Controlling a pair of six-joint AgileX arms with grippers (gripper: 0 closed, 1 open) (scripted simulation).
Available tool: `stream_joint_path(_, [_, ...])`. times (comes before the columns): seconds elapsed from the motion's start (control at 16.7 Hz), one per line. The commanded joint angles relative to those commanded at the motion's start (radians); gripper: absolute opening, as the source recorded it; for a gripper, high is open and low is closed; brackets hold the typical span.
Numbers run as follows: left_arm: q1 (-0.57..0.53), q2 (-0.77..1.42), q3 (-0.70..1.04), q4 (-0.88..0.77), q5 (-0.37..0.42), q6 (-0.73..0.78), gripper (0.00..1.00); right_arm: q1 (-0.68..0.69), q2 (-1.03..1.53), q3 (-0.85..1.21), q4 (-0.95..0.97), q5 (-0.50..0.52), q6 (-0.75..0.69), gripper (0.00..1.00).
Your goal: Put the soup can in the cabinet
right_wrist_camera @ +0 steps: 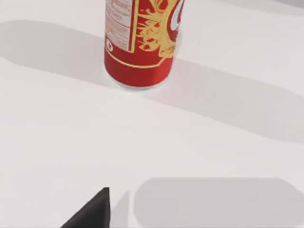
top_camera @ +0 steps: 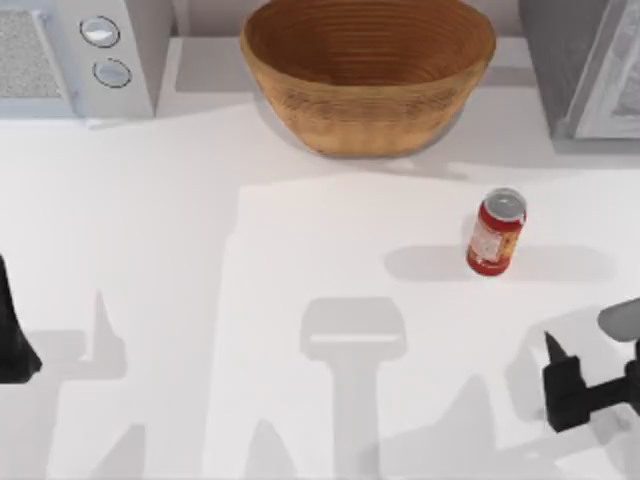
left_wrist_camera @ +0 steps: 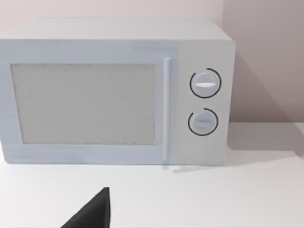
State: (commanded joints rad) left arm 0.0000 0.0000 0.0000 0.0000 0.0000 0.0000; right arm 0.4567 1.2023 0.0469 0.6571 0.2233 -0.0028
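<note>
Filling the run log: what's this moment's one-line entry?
soup can: upright, on table, ungrasped | right hand: near can, apart | left hand: parked left

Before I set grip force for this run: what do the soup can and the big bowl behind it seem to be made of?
The soup can looks like thin metal: a shiny silver lid, with a glossy red printed label around the body, so probably smooth and slippery. The woven bowl looks like wicker or coiled fibre: tan, matte, with ridged rings around its wall. Both are rendered, so this is by appearance alone.

The soup can [right_wrist_camera: 140, 42] carries a cream label panel of fine print, too small to read. Its gold lettering is cut off.
</note>
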Motion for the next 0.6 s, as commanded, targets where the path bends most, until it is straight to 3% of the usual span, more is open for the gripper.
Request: stream_joint_path(0.6, [0.0, 0.0, 0.0, 0.0, 0.0, 0.0, 1.0, 0.154, 0.54, 0.168, 0.516, 0.217, 0.037, 1.0])
